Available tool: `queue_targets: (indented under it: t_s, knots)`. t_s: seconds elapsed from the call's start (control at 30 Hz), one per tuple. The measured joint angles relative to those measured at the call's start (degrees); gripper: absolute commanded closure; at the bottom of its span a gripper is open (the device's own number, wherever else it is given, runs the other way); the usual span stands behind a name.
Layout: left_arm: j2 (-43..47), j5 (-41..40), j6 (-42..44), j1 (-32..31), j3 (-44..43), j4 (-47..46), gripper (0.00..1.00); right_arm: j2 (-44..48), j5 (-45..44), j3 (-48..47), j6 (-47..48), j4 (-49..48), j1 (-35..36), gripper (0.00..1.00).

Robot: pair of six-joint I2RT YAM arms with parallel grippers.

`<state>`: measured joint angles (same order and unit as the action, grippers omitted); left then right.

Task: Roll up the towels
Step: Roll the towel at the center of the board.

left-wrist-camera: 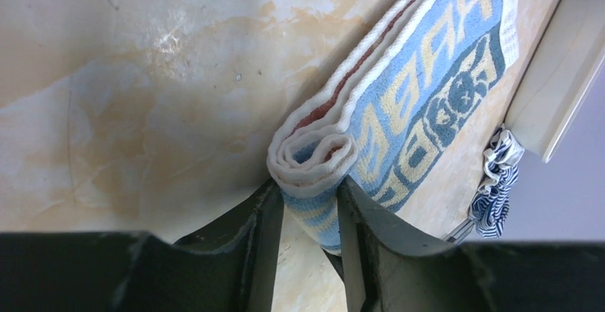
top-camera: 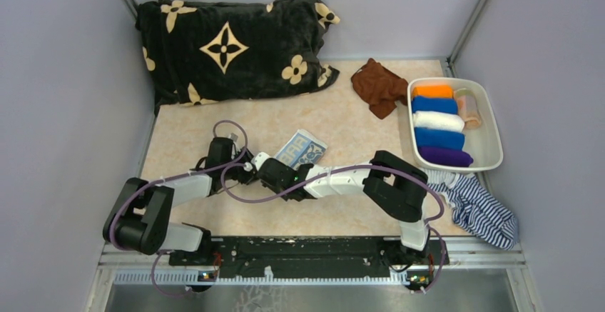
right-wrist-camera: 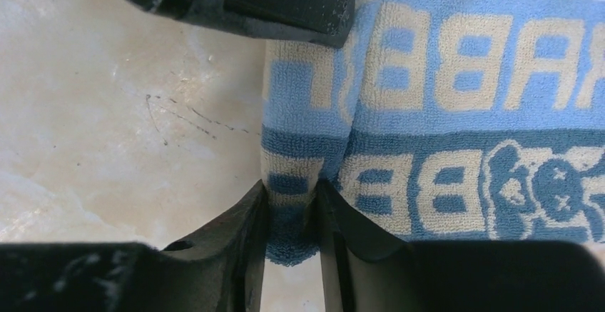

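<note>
Top view: small pale blue-and-white printed terry towel lies mid-way across the beige marbled surface, just beyond where the two arms meet. How it is held is hidden there by the wrists.

Left wrist view: left fingers are clamped on the towel's rolled end. The spiral of white layers shows end-on, with a reddish strip inside. This is not visible from above.

Right wrist view: right fingers pinch a narrow fold at the towel's near edge. Cream block letters and a dark blue band of figures show flat here. The black body of the left gripper sits at the top of this frame, so the two grips are close together.

Orientation: long axis runs from the fingers diagonally away from the arm bases and to the right, toward the white plastic tray. The rolled end is the near one and the flat printed part is the far one.

Tray holds rolled towels lying side by side crosswise: orange roll, blue roll, white roll, second blue roll, purple roll. A peach roll lies lengthwise at their right.

A plain brown towel lies crumpled just left of the tray. A navy-and-white striped cloth is bunched nearer than the tray. A black blanket with beige flowers lies far left.
</note>
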<state>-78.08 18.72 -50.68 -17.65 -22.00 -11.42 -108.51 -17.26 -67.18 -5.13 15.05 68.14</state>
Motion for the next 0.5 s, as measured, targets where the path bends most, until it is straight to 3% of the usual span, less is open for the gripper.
queue_targets:
  t_s: [0.13, 0.23, 0.43, 0.5]
  knots:
    - [-1.81, 0.07, 0.24, -0.2, -0.98, 0.0, 0.68, 0.0, -0.57, 0.04, 0.07, -0.02, -0.02, 0.87]
    - [-2.4, 0.0, 0.76, -0.33, -1.77, 0.76, 0.68, 0.22, 0.11, 0.07, 0.02, -0.2, -0.04, 0.94]
    - [2.45, -1.66, 2.62, -0.61, -2.01, 6.25, 0.4, 1.62, 7.56, 1.55, -1.2, -2.32, -1.27, 1.0]
    - [4.31, -2.08, 2.89, -0.63, -2.01, 8.37, 0.37, 1.99, 10.32, 2.12, -1.92, -3.28, -1.53, 1.0]
